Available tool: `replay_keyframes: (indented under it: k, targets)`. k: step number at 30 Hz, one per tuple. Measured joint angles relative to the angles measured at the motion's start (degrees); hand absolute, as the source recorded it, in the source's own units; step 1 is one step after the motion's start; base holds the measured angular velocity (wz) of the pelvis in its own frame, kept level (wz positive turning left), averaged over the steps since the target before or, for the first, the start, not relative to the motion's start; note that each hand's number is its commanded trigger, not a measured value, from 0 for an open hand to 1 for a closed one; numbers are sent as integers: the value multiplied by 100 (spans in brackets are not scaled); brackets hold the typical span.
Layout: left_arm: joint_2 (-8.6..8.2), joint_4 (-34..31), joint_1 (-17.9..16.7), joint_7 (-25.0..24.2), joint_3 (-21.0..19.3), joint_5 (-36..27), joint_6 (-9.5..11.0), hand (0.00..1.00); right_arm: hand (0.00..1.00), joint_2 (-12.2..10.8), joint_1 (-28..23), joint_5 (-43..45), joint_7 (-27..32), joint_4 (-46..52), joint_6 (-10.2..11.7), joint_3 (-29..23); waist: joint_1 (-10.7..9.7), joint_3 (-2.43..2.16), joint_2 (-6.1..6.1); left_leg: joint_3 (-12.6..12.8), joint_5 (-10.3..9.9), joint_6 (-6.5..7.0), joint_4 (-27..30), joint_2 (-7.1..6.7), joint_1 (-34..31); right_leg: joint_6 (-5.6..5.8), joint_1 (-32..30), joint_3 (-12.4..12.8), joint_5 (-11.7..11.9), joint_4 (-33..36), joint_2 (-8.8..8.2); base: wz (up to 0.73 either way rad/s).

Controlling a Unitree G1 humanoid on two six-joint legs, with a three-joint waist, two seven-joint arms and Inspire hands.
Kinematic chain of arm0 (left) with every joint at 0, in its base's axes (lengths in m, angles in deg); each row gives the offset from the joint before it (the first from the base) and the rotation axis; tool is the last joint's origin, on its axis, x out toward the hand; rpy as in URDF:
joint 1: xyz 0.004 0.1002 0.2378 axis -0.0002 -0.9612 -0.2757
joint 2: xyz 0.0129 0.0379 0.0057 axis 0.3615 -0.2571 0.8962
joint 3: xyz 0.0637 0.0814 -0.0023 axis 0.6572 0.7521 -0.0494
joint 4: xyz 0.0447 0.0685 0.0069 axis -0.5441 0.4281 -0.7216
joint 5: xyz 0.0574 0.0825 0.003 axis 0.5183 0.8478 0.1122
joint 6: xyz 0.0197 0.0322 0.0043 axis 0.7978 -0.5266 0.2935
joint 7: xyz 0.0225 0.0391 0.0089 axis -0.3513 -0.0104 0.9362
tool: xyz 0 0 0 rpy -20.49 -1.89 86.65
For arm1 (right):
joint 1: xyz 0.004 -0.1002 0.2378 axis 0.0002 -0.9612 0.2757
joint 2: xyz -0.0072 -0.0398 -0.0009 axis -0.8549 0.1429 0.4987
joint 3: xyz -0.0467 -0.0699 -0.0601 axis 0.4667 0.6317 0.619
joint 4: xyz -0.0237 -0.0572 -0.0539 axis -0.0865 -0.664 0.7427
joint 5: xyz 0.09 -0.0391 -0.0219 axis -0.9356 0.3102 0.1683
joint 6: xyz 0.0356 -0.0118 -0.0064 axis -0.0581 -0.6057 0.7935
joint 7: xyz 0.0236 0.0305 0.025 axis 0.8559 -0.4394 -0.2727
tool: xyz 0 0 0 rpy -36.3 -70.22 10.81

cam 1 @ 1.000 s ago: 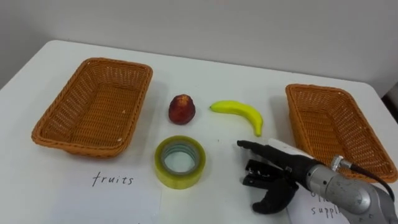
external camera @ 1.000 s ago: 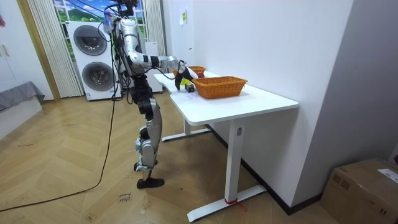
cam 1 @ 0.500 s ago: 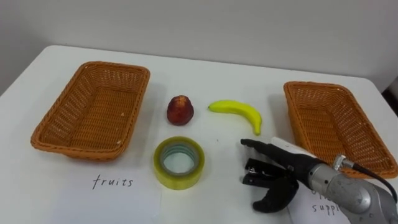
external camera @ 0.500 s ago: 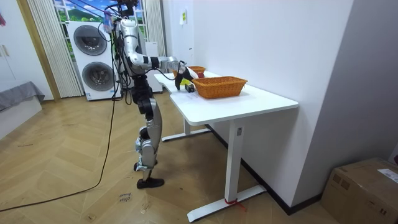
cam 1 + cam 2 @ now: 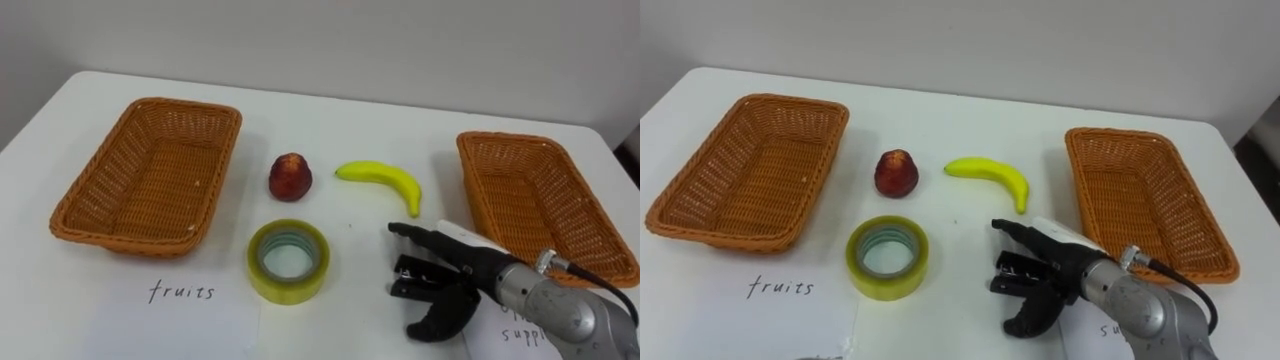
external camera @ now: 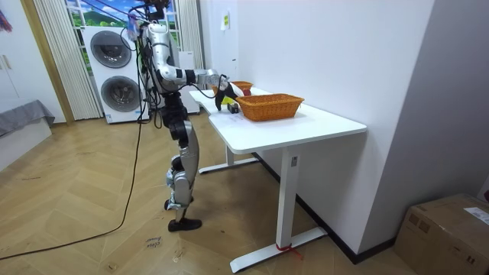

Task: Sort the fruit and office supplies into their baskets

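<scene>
A white surface stands against a white wall on herringbone wood floor; stacked washing machines sit beyond beside pale curtains.

A: Blocked where, from right hand?
B: At 11 o'clock by banana, near; at 2 o'clock by right basket rim, just beside; at 9 o'clock by tape roll, apart.
A: Passable where?
B: At 10 o'clock, over bare table between tape roll and banana.
</scene>
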Motion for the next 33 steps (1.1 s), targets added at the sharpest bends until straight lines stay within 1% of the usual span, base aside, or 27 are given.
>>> replay_keyframes:
  k: [4, 10, 14, 15, 16, 17, 18, 22, 23, 26, 29, 33]
  targets:
    - [-2, -59, -2, 0, -20, 20, -67, 0, 0, -2, 2, 181, -74, 24, -22, 0, 7, -13, -16, -5, -1, 2, 0, -2, -26, 2, -13, -4, -1, -11, 3, 0]
    - [-5, -253, 15, 13, -64, 22, -123, 0, 0, -12, 7, 198, -150, 0, -73, 1, 19, -20, -14, -4, -1, 2, -1, 0, -4, 2, -12, -7, -1, -11, 4, 0]
    - [-50, -255, 16, 24, -64, 22, -180, 0, 0, -15, 5, 197, -84, -159, -69, 11, 53, -25, -22, -3, -1, 2, 19, 0, 14, 1, 0, -10, -1, -12, -3, 0]
    - [-55, -258, 16, 24, -63, 22, -190, 0, 2, -15, 11, 196, -64, -192, -69, 11, 60, -26, -22, -3, -1, 2, 26, 0, 11, 2, 1, -12, -1, -15, -6, 0]
    - [-62, -278, 12, 24, -63, 23, -213, 0, 59, -15, 19, 195, -22, -240, -70, 10, 74, -27, -24, -5, -1, 3, 27, 0, 7, 2, 1, -15, -1, -14, -7, 0]
    - [-64, -305, 10, 22, -63, 27, -246, 0, 85, -14, 22, 195, 4, -272, -80, 6, 81, -27, -24, -9, -1, 4, 27, 0, 3, 1, 5, -19, -1, -13, -7, 0]
    - [-64, -321, 8, 21, -63, 28, -265, 0, 100, -14, 22, 195, 22, -291, -83, 5, 82, -27, -23, -10, -1, 4, 26, 0, -1, 1, 10, -21, -1, -11, -7, 0]
    - [-63, -382, 12, 11, -63, 28, -314, 0, 100, -15, 25, 210, 260, -351, -82, 15, 79, -35, -10, -16, 1, 7, 34, 0, 6, 0, 29, -21, 1, -6, -7, 0]
    - [-64, -398, 12, 6, -63, 28, -316, 0, 100, -15, 58, 298, 399, -370, -82, 16, 78, -36, -8, -16, 1, 8, 36, 0, 8, 0, 33, -20, 2, -4, -7, 0]
    - [-63, -443, 14, 4, -62, 28, -318, 0, 100, -16, 167, 509, 543, -468, -82, 50, 81, -37, -7, -24, 1, 8, 37, -2, 8, 2, 41, -22, 4, -5, -7, 1]
    - [-60, -447, 20, 1, -60, 26, -318, 0, 100, -28, 206, 835, 812, -551, -82, 113, 81, -38, -3, -50, 0, 9, 36, -5, 9, 8, 85, -61, 8, -11, -8, 7]
    - [-61, -447, 31, -5, -60, 27, -317, 0, 100, -86, 325, 905, 1069, -744, -86, 118, 80, -38, -2, -65, -1, 10, 30, -4, 7, 9, 95, -83, 8, -21, -7, 4]
